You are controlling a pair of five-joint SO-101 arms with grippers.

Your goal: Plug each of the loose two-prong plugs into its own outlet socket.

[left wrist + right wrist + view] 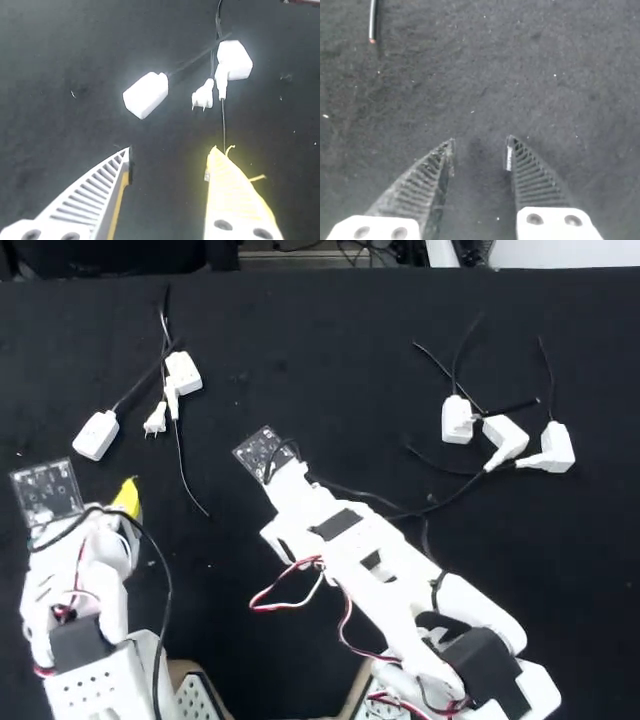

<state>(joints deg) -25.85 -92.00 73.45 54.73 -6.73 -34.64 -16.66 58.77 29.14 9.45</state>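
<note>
Left hand (171, 150) spread, loose plug (202, 95) lying beside white socket (146, 94), right hand (480, 140) spread over black table (545, 60)

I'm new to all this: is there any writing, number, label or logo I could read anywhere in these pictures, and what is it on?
No readable text anywhere.
Small dark circuit board on the left arm: pale marks, too small to read.
Small dark circuit board on the right arm: likewise too small.
White plastic socket blocks and white two-prong plug: no print visible.
</note>
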